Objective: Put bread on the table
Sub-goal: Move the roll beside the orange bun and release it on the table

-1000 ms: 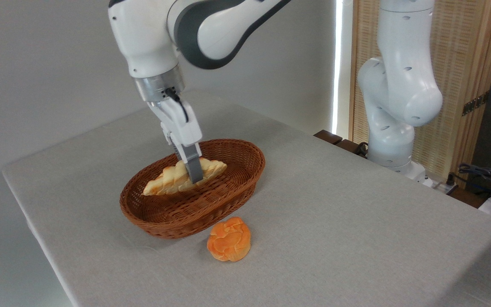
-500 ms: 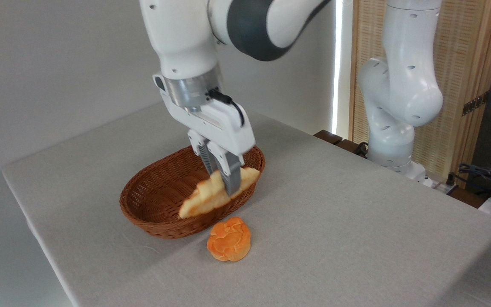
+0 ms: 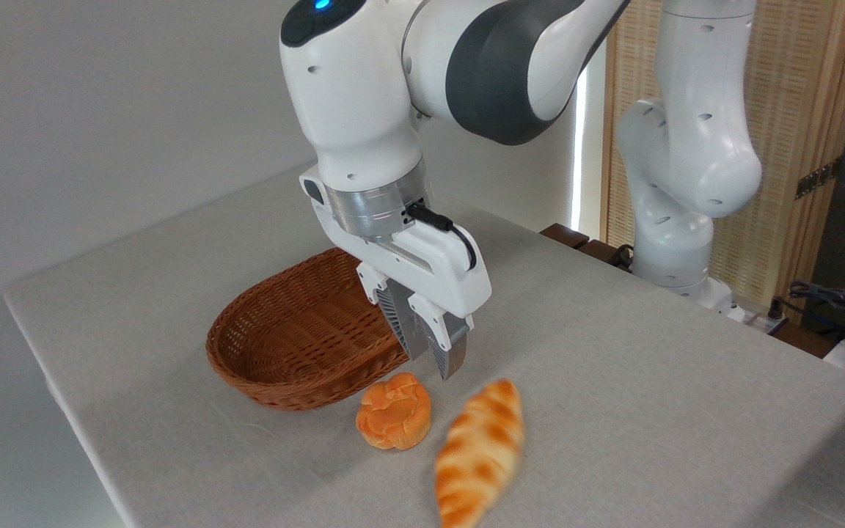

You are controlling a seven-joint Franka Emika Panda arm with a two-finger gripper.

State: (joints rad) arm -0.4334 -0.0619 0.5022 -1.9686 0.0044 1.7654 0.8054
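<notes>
My claw (image 3: 433,359) hangs empty, its two grey fingers part open with a clear gap between them, tips just above the cloth. The bread (image 3: 480,455) is out of my grip: it lies below and a little right of my tips, nearest the camera, blurred at its edges, so I judge it may not have settled.

If so, it could roll or slide toward the near edge of the table (image 3: 650,367), since its lower end already runs out of the frame and I cannot see how much cloth lies beyond it. A quick sweep of my fingers could also clip its upper end or knock the bun (image 3: 394,411), which sits just left of the loaf and below my tips.

Behind and left of me stands the basket (image 3: 298,337), empty; my fingers hide part of its right rim, so pulling away sideways might snag it.

The cloth is plain, light grey and flat. Farther back are a bare grey wall, my white base at right, and a slatted wooden panel behind it.
</notes>
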